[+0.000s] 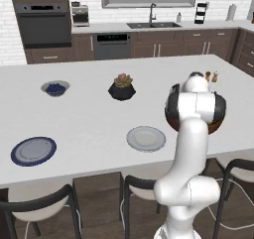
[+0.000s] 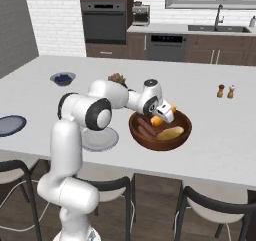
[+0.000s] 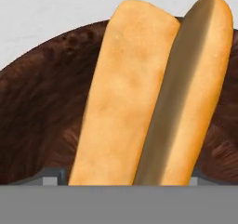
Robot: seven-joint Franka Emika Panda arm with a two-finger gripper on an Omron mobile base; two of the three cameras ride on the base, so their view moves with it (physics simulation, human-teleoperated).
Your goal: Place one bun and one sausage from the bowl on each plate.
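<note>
Arm bent low over bowl (image 2: 161, 140), end effector (image 2: 161, 119) fingers astride bun (image 3: 125, 93), grip unclear.

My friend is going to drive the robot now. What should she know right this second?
Jaws: down in the large dark reddish-brown bowl, straddling one yellow-orange bun; whether they grip it yet, I cannot tell.
Things: second bun and reddish-brown sausages lie in the bowl. Plain light grey plate and blue-rimmed plate hold nothing.
Done: nothing placed.
Left: one bun and one sausage onto each plate.
</note>
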